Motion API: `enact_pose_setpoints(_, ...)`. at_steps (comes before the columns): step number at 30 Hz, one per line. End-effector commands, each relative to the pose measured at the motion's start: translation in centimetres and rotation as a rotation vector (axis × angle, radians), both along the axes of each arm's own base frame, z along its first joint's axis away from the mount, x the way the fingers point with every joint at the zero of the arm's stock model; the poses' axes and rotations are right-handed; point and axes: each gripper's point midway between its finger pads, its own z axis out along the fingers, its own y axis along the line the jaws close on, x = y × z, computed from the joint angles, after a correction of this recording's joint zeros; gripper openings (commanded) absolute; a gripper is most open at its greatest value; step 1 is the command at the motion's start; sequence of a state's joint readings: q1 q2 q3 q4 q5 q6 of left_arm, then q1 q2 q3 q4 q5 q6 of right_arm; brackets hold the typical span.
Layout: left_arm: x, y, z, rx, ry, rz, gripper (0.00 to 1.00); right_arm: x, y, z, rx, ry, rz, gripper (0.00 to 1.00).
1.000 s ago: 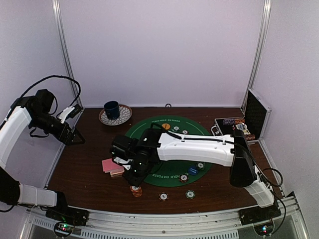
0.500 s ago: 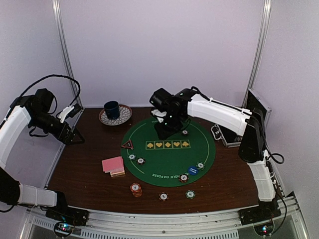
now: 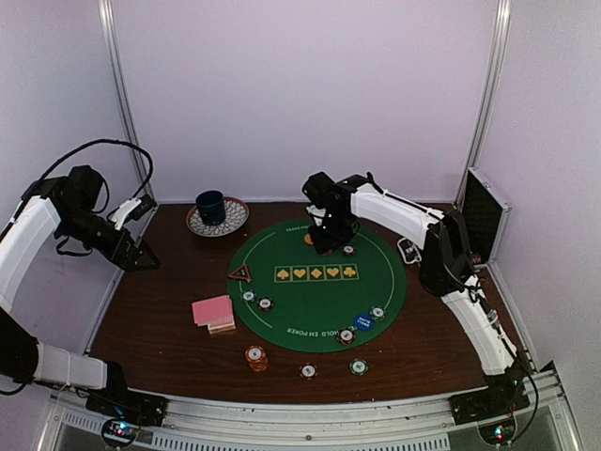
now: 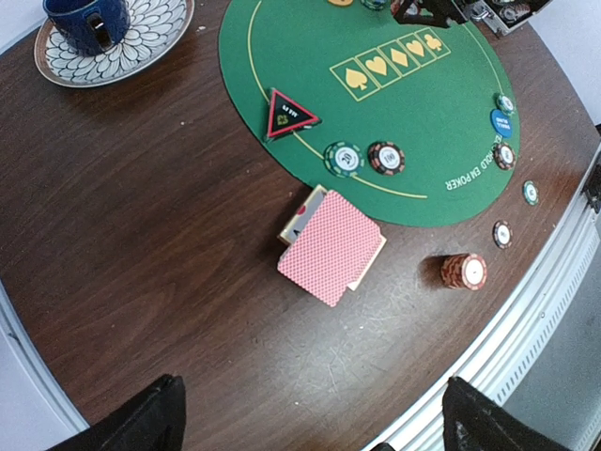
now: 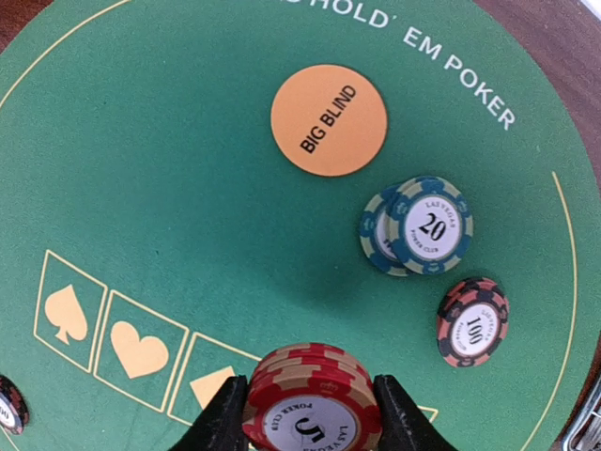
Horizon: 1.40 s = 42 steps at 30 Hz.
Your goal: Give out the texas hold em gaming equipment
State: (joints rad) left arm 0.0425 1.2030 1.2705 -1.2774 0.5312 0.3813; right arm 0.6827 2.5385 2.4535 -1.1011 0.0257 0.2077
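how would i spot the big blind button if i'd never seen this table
Find the round green mat on the wooden table. Near its far edge, just inside the curved white lettering, lies the big blind button. It is the only plain orange disc with black words; the chips beside it are striped and numbered.

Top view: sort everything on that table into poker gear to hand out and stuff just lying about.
Job in hand:
pink-backed card deck
red striped chip stack, in the right gripper
orange chip stack
loose striped chips
orange Big Blind button
blue round button
black-red triangular marker

Lying about:
dark blue cup on patterned saucer
metal case
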Motion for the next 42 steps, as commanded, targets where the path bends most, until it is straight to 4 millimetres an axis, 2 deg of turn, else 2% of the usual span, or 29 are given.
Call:
enact_pose_setpoints(1, 0.7, 0.2, 0.6, 0.004, -0.023, -0.008, 0.98, 1.1, 1.6, -0.3, 0.049, -0.034, 0.005, 0.35)
enact_pose_setpoints(10, 0.6, 0.2, 0.1, 0.011, -0.015, -0.011, 0.98, 2.6, 2.3, -4.0, 0.041, -0.046, -0.003, 0.35)
enact_pose_setpoints(18, 0.5, 0.3, 0.0, 0.016, -0.014, -0.012, 0.98, 4.1, 1.8, -4.7, 0.067, -0.067, -0.047, 0.37)
enact_pose_setpoints(22, 0.4, 0.3, 0.0, 0.015, -0.013, -0.014, 0.98, 3.8, 2.0, -5.0, 0.078, -0.048, -0.044, 0.47)
enact_pose_setpoints(26, 0.4, 0.2, 0.2, 0.012, -0.019, -0.014, 0.98, 3.4, 1.8, -5.1, 0.07, -0.031, -0.047, 0.65)
enact_pose_setpoints(29, 0.3, 0.2, 0.2, 0.008, -0.02, -0.012, 0.98, 3.4, 1.9, -3.8, 0.082, -0.042, -0.046, 0.71)
enact_pose_setpoints(32, 0.1, 0.1, 0.4, 0.004, -0.024, -0.009, 0.98, 3.3, 2.1, -1.9, 0.105, -0.064, -0.048, 0.72)
enact_pose_setpoints(35, -0.1, 0.1, 0.8, 0.002, -0.03, -0.01, 0.98, 2.4, 3.3, 0.6, 0.152, -0.073, -0.021, 0.72)
enact_pose_setpoints(38, -0.4, 0.1, 1.0, 0.005, -0.036, -0.008, 0.98, 0.9, 4.7, 3.2, 0.181, -0.092, 0.014, 0.72)
enact_pose_setpoints(42, -0.7, 0.2, 1.0, 0.011, -0.035, -0.007, 0.98, -2.1, 6.4, 6.3, 0.182, -0.121, 0.065, 0.7)
